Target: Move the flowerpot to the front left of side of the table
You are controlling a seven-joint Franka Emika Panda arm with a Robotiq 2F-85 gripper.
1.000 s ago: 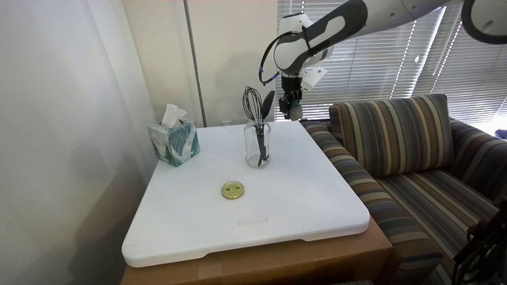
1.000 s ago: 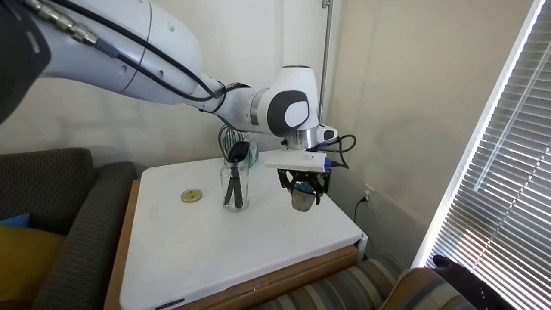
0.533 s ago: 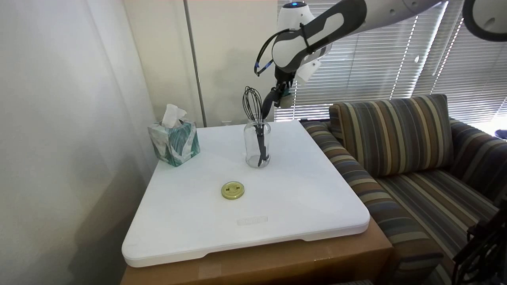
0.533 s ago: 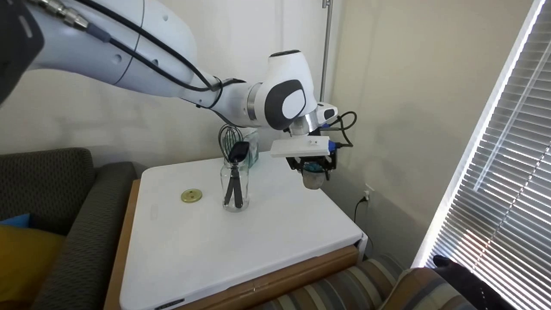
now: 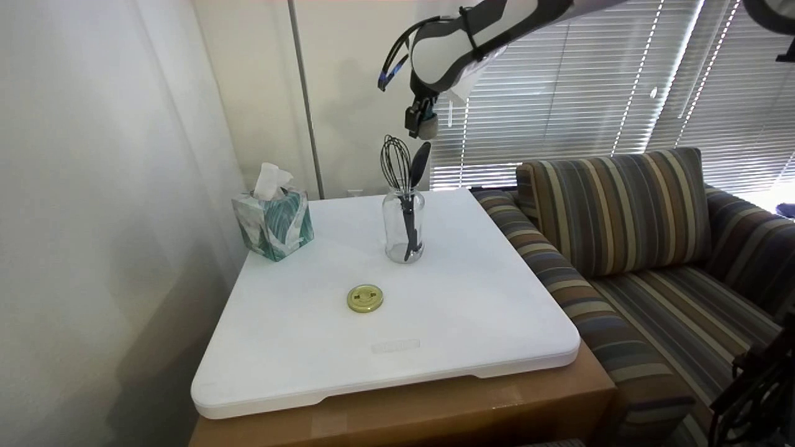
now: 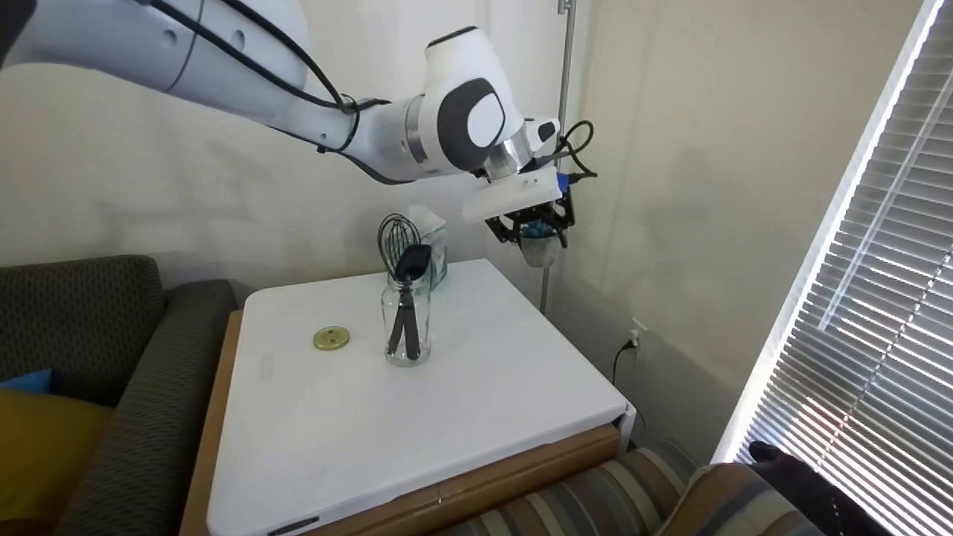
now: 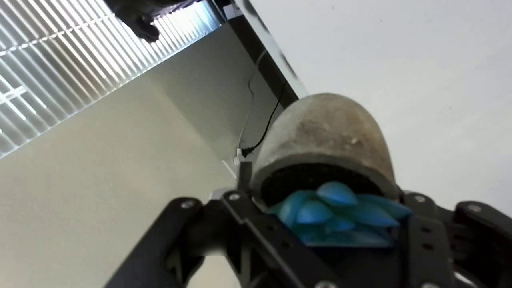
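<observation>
The flowerpot [image 6: 540, 251], a small grey pot with a blue-green succulent, hangs in the air with my gripper [image 6: 534, 235] shut on it. Seen from the wrist, the pot [image 7: 328, 128] sits between both black fingers [image 7: 425, 228], its plant toward the palm and its base pointing away. An exterior view puts the flowerpot [image 5: 428, 129] just above the utensils' tops. The white table [image 5: 472, 335] lies well below; from an exterior view the pot is past the table's [image 6: 491, 394] far right edge. Both pot and gripper are tilted a little.
A glass jar [image 5: 392, 223] with a black whisk [image 5: 395, 162] and spatula [image 5: 420, 162] stands on the table. There is also a teal tissue box [image 5: 279, 226] near the wall and a round gold lid [image 5: 365, 298]. A striped sofa [image 5: 615, 217] adjoins the table.
My gripper has risen with the flowerpot still in it, away from the table top. In an exterior view it has shifted left, toward the jar. The wrist tilts more now.
</observation>
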